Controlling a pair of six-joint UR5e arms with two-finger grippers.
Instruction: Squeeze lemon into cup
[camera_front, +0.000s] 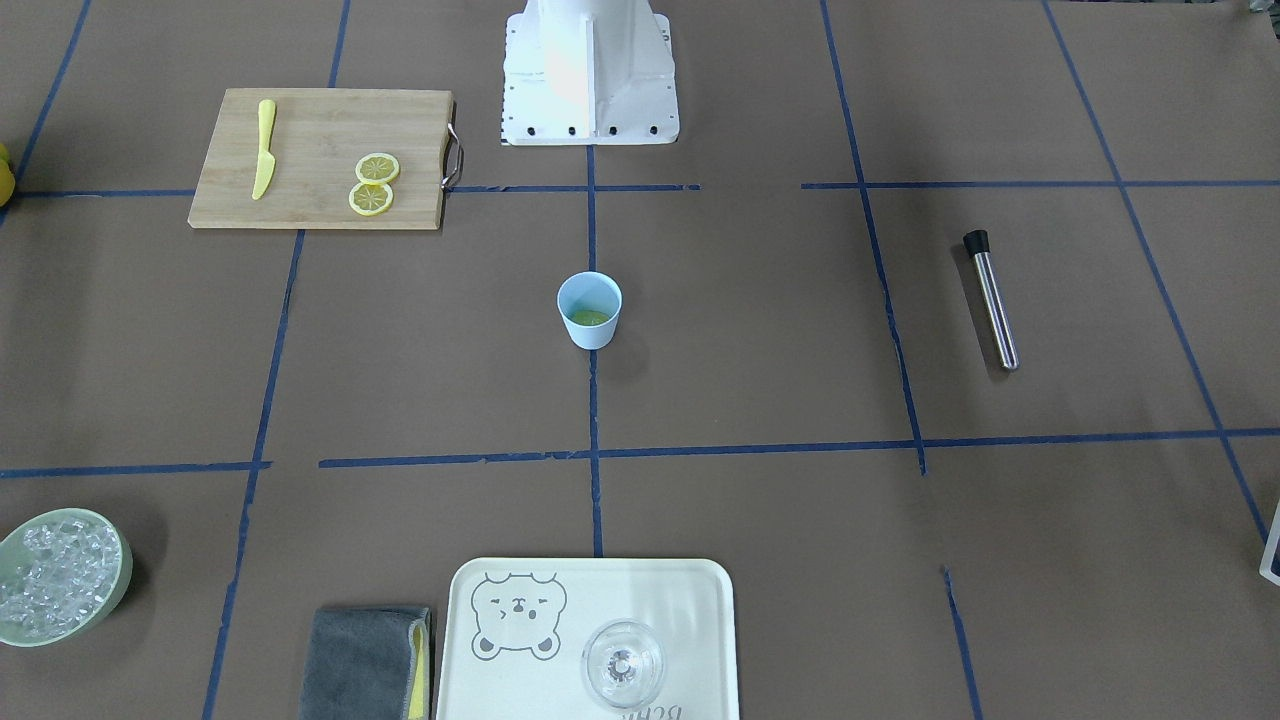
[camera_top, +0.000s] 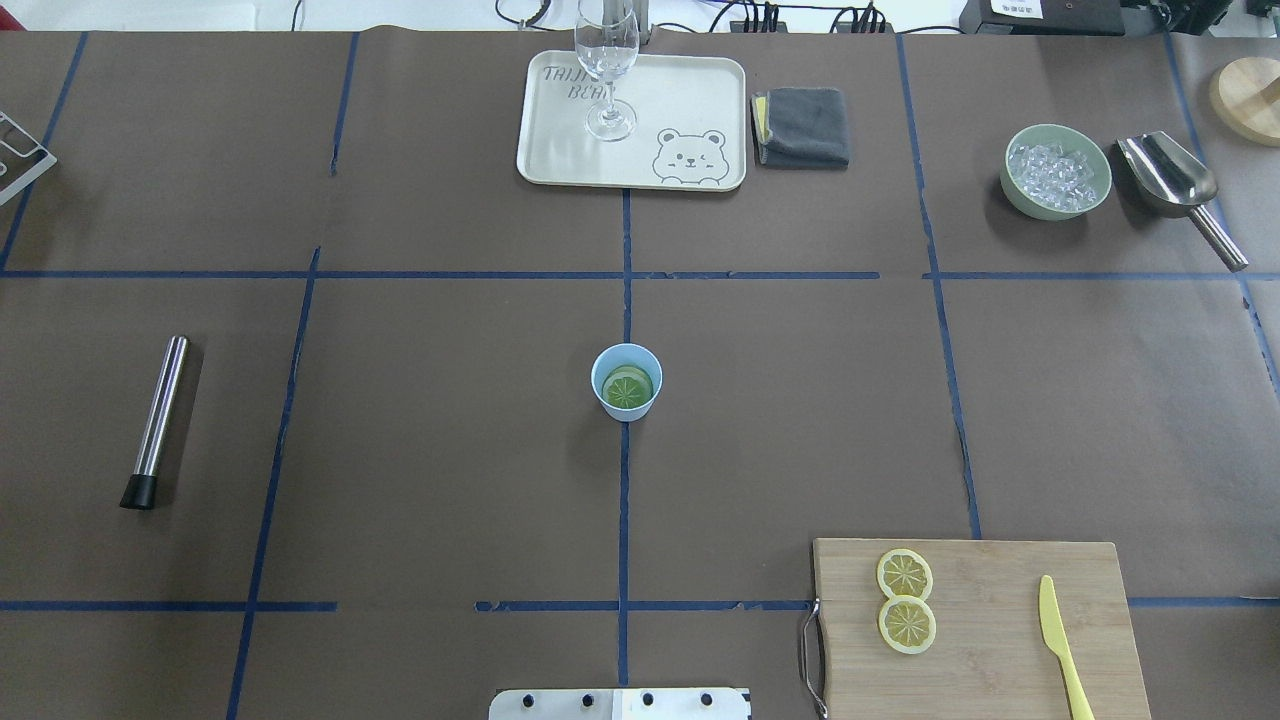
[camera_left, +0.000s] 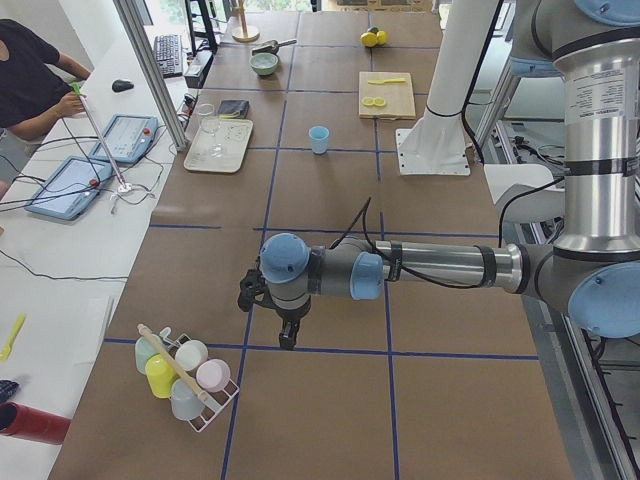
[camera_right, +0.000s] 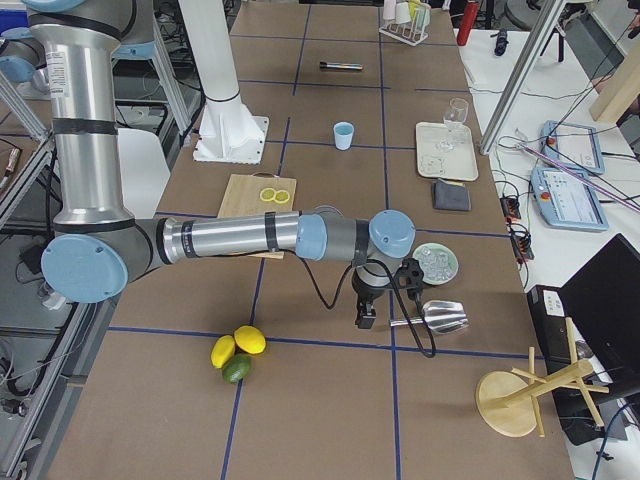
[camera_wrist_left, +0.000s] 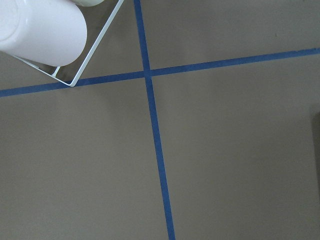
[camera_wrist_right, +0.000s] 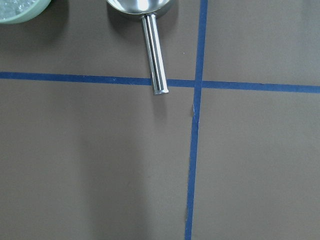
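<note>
The light-blue cup (camera_top: 626, 381) stands upright at the table's centre, also in the front view (camera_front: 589, 310). A lemon slice (camera_top: 628, 388) lies inside it. Two more lemon slices (camera_top: 905, 575) (camera_top: 907, 624) lie flat on the wooden cutting board (camera_top: 1000, 660), also seen from the front (camera_front: 377, 168) (camera_front: 371, 198). My left gripper (camera_left: 287, 340) hangs far from the cup near the cup rack; it is open. My right gripper (camera_right: 366, 320) hangs by the steel scoop; it is open too. Neither wrist view shows fingers.
A yellow knife (camera_top: 1062, 645) lies on the board. A tray (camera_top: 560, 150) holds a clear glass (camera_top: 606, 75), beside a grey cloth (camera_top: 805, 126). A green bowl of ice (camera_top: 1057, 172), a steel scoop (camera_top: 1170, 180), a steel rod (camera_top: 157, 420) and a cup rack (camera_left: 185, 378) stand around.
</note>
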